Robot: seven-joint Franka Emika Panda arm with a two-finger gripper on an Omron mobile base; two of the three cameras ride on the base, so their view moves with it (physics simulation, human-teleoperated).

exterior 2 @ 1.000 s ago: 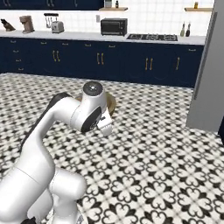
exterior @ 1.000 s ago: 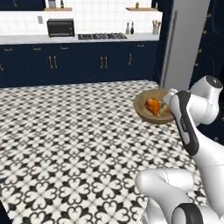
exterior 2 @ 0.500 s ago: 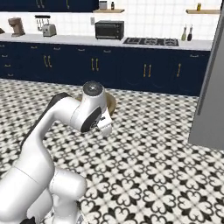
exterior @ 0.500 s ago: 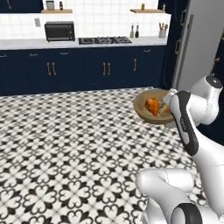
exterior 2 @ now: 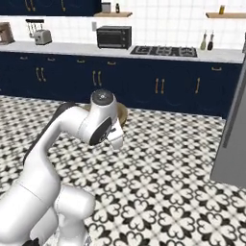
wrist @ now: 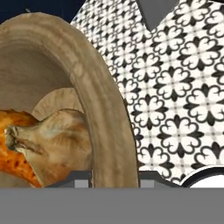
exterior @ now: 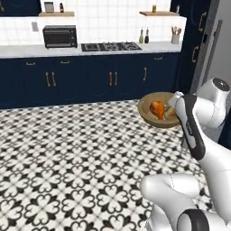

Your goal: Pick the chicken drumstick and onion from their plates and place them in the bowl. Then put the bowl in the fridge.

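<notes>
Bowl (exterior: pixel 158 110): light-brown wood, deep sides, held up off the patterned floor (exterior: pixel 81 153) by the gripper (wrist: pixel 114 175), which is clamped on its rim; hand view shows the rim wall running straight down between the two finger tips, jaws clenched on it

Contents: drumstick (exterior: pixel 157 109), orange-brown, lying inside the bowl; onion (wrist: pixel 61 138), pale tan, resting against it on the rim side. Both touch, and both sit low within the wall

Plates: not listed here

Fridge (exterior 2: pixel 233 129): grey metal slab at the right edge of the right base view, well apart from the bowl; a long dark handle (exterior: pixel 211 54) shows in the left base view. Whether its door is open cannot be told

Step in hand, as judged: loading is done, and the bowl is in carriage toward the fridge

Next move, as judged: bring the base round to the fridge, keep the bowl level so nothing rolls out, keep the one-sided rim grip firm, then reach a shelf and set the bowl flat before releasing
</notes>
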